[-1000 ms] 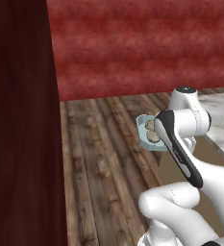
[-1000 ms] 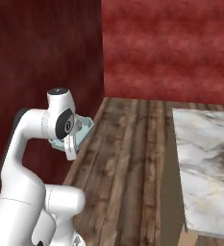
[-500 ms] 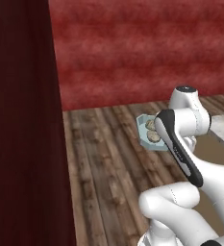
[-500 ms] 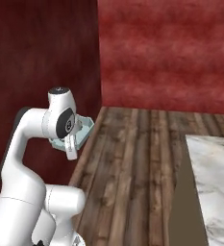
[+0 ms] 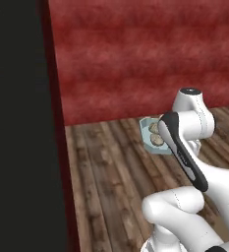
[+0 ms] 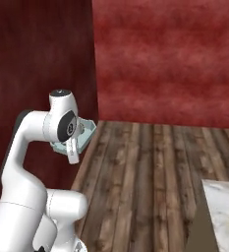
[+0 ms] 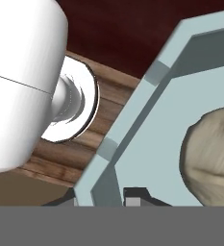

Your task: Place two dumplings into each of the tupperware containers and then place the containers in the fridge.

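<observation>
Left base view, left edge: a tall dark charcoal panel fills the frame top to bottom; whether it is the fridge cannot be told, as no handle or shelf shows. Beside it stands a mottled red wall, and a brown wood-plank floor spreads below.

Centre right of this view: the shallow translucent light-blue octagonal container is held off the floor, level with the arm's upper joint. Two lumpy tan dumplings lie inside it, one partly behind the other. The white arm covers the container's right part.

Right base view, left of centre: the same container shows as a pale blue rim jutting from behind the white wrist, against a dark red side wall. Its contents are hidden here. At the lower right corner a pale marbled desk is cut off by the frame edge.

Hand view: the container wall runs diagonally, with one dumpling at the right edge, cropped. The dark fingers at the bottom edge are drawn nearly together, pinching the container's rim; only one tip is plain.
</observation>
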Robot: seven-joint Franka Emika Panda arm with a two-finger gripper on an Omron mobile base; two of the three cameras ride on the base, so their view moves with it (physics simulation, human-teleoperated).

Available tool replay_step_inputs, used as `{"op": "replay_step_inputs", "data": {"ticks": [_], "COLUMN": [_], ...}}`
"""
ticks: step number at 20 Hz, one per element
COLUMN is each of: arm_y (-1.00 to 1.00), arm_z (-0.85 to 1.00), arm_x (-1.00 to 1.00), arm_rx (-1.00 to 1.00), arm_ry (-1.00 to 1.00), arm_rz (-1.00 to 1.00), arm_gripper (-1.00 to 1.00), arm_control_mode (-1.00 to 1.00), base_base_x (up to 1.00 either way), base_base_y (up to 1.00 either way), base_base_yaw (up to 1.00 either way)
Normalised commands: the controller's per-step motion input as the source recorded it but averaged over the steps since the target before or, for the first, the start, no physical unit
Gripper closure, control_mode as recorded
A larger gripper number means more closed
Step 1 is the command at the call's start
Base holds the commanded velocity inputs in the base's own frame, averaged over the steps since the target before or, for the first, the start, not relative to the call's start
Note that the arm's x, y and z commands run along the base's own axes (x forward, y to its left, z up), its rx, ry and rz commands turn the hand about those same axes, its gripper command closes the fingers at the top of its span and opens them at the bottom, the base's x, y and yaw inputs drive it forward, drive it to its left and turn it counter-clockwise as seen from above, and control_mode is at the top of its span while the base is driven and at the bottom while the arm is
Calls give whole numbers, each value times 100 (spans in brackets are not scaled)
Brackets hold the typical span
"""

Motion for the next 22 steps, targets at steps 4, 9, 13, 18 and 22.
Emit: {"op": "replay_step_inputs", "data": {"ticks": [4,9,13,18,22], "arm_y": [0,0,0,0,0], "arm_z": [0,0,0,0,0], "arm_x": [0,0,0,0,0], "arm_rx": [0,0,0,0,0], "arm_ry": [0,0,0,0,0], "arm_rz": [0,0,0,0,0], "arm_gripper": [100,100,100,100,100], "arm_control_mode": [100,100,100,100,100], "base_base_x": [100,100,100,87,80], "base_base_y": [50,64,60,52,51], "base_base_yaw": [-5,-11,-49,-65,-67]}}
